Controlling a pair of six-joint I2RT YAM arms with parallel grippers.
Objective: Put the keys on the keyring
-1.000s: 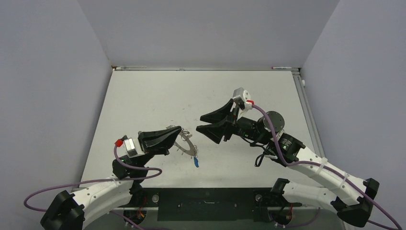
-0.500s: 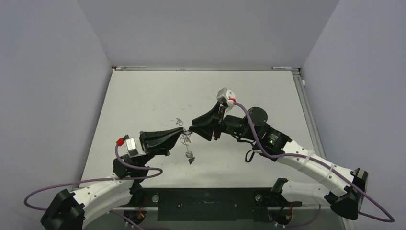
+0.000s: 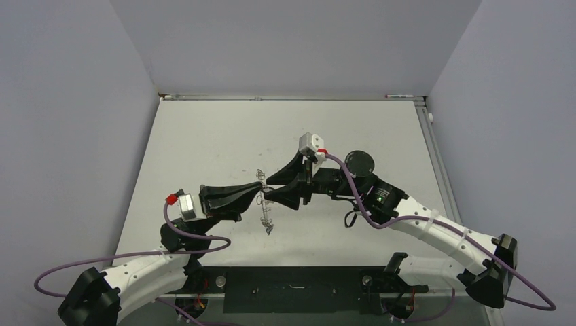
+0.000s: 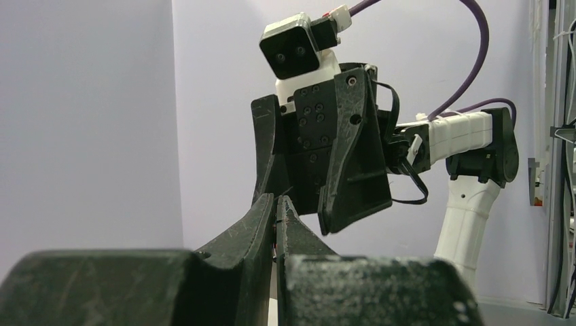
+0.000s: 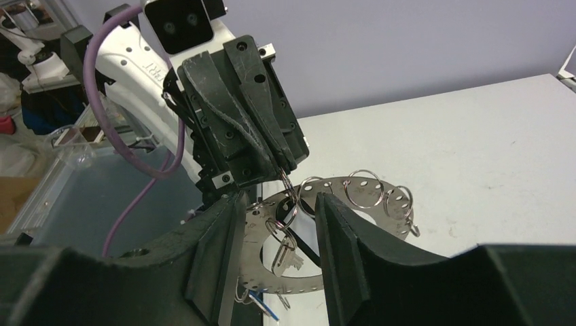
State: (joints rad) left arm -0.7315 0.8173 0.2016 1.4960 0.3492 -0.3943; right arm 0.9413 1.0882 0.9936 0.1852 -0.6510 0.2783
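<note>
The keyring (image 5: 363,185), a flat grey ring rimmed with wire loops, hangs in the air from my left gripper (image 5: 282,171), which is shut on one of its loops. A small silver key (image 5: 284,252) dangles from a loop in front of the ring. The blue tag (image 5: 263,306) hangs at the ring's bottom edge. My right gripper (image 5: 278,201) is open, one finger on each side of the key and the ring's near part. In the top view the keyring (image 3: 265,216) shows edge-on below the two meeting grippers, left (image 3: 259,193) and right (image 3: 267,189).
The white table (image 3: 204,136) lies under both arms, with grey walls on three sides. The black mounting plate (image 3: 292,280) runs along the near edge between the arm bases.
The keyring went from hanging tilted from the left gripper to hanging edge-on from it. The right arm swung left until its jaws straddle the ring.
</note>
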